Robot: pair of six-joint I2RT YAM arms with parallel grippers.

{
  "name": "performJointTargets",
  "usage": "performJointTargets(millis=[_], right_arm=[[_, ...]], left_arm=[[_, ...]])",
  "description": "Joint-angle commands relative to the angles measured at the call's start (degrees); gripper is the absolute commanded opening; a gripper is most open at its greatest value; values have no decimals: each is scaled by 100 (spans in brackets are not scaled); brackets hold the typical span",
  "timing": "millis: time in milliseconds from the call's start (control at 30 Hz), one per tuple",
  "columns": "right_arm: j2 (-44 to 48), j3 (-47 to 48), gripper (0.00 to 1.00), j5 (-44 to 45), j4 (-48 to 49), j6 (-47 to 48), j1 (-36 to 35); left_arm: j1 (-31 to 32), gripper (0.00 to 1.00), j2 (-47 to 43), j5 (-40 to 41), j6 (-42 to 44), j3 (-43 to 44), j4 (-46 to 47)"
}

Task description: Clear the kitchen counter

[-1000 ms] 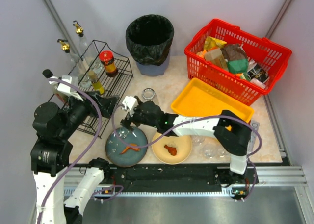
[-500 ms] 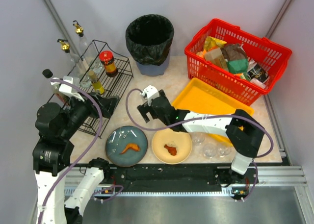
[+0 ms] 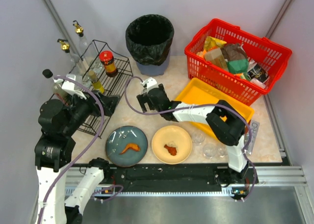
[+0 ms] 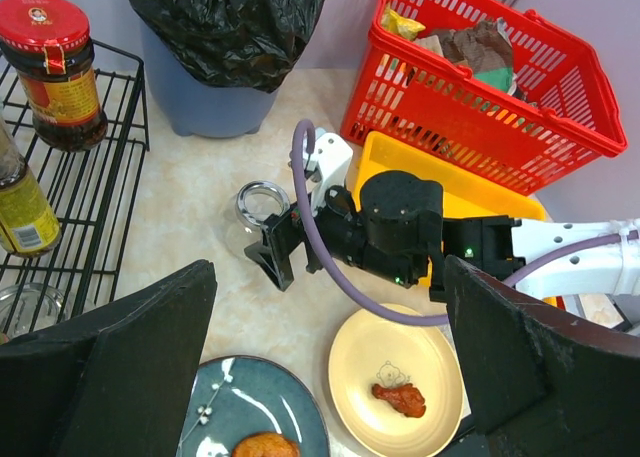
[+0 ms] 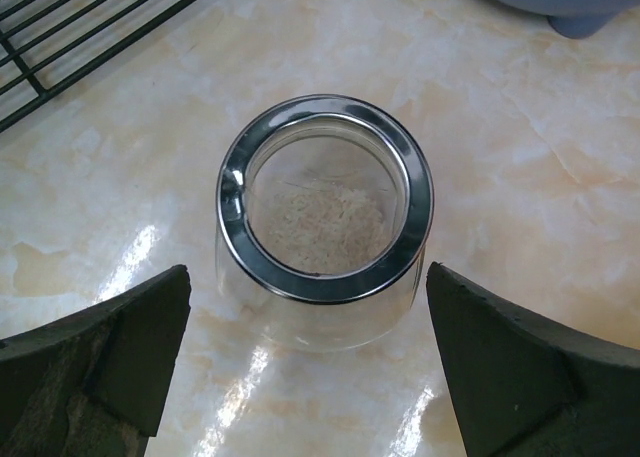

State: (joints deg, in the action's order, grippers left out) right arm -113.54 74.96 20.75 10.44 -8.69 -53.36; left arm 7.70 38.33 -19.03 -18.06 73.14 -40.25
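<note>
- The kitchen counter extends beneath and around the yellow tray. It is not yet cleared, and the task appears to be at an early stage.
- Left of the tray, a steel-rimmed glass jar sits on the counter. The right gripper brackets it with fingers spread wide, not touching it.
- On the near side of the tray, a blue plate and a yellow plate, both with food scraps, and small clear glasses await removal.
- Farther left of the tray, the left gripper is spread wide and holds nothing.

The jar stands on the counter between rack and tray, before the bin.
</note>
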Motion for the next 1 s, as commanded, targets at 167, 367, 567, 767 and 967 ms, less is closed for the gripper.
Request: performJointTargets(millis=[167, 367, 567, 767, 967], right_arm=[[-476, 493, 98, -265, 204, -300, 186], [-643, 546, 96, -344, 301, -291, 204], [-608, 537, 70, -318, 336, -300, 212], [-486, 502, 48, -414, 433, -221, 221], [-249, 336, 40, -1097, 749, 130, 221]], left_arm=[[3, 99, 123, -31, 136, -37, 228], [3, 99, 114, 39, 233, -20, 184], [3, 99, 140, -5, 259, -28, 211], [3, 99, 140, 48, 347, -46, 167], [3, 99, 122, 75, 400, -20, 131]])
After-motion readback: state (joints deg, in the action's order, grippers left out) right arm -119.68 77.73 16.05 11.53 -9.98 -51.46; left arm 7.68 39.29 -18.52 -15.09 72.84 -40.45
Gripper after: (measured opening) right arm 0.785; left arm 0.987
